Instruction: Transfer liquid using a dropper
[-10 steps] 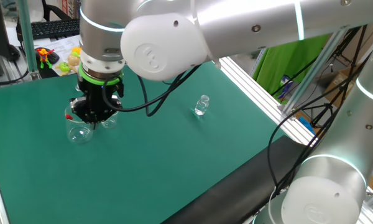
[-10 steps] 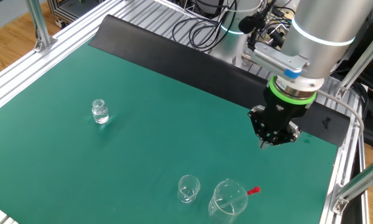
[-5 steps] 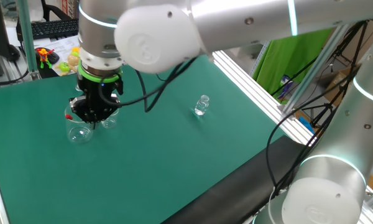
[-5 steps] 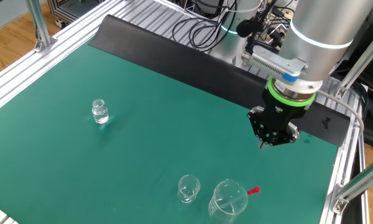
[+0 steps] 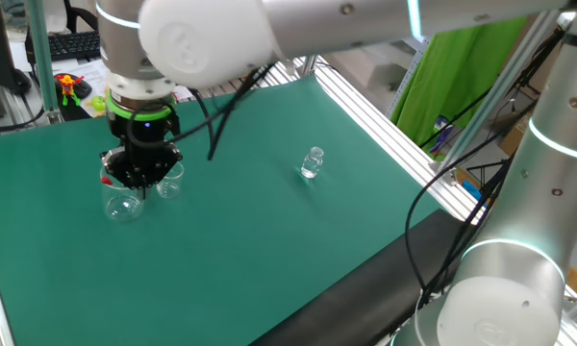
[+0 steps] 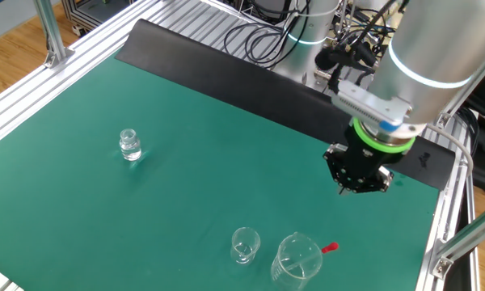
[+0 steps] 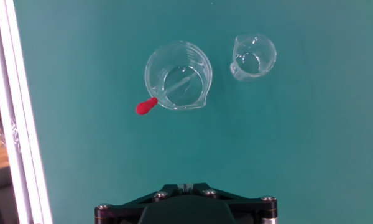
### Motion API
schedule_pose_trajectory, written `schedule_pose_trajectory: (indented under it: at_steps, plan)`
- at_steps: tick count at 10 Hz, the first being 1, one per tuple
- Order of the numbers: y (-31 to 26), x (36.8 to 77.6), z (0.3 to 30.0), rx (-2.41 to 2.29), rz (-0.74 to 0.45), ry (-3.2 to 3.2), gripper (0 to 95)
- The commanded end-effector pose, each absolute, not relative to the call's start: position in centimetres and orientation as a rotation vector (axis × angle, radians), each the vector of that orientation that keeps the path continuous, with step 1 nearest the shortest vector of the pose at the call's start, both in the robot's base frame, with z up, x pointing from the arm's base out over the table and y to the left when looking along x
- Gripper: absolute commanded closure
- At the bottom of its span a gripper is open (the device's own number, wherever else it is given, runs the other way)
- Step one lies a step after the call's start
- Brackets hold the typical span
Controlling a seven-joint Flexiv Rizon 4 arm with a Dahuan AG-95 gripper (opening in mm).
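Ahead of the pincer point(image 6: 360, 187), the larger beaker point(image 7: 177, 76) holds the dropper point(image 7: 147, 106), its clear stem slanting inside, red bulb over the rim. A smaller beaker point(image 7: 253, 57) stands just beside it. A small glass bottle point(image 6: 129, 145) sits well apart. The green mat point(image 7: 298, 137) lies beneath. The pincer hangs pressed together, holding nothing.

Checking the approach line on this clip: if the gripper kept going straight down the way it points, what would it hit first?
Most likely bare green mat. The gripper points down with nothing under it; the large beaker holding the dropper and the small beaker sit off to one side. Depth is hard to judge.
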State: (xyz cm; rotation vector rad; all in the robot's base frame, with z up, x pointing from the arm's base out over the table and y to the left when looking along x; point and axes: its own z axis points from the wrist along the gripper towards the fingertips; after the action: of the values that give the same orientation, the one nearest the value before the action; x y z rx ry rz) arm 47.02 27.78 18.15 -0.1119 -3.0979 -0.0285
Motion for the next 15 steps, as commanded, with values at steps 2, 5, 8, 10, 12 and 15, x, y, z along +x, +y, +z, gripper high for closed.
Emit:
schedule_pose_trajectory:
  at_steps: [2, 5, 8, 10, 12, 15]
  plan:
    - [27.6, 46.9, 18.2, -0.008, -0.031, -3.099, 95.0]
    - [27.6, 46.9, 18.2, 0.047, -0.098, -3.117, 95.0]
    - [27.6, 46.9, 18.2, -0.064, -0.104, -3.163, 95.0]
    - [27.6, 47.0, 18.3, -0.083, -0.108, -3.179, 76.0]
    - [28.2, 47.7, 17.6, -0.130, -0.116, -3.180, 57.0]
    - [28.7, 49.2, 17.4, -0.154, -0.120, -3.187, 38.0]
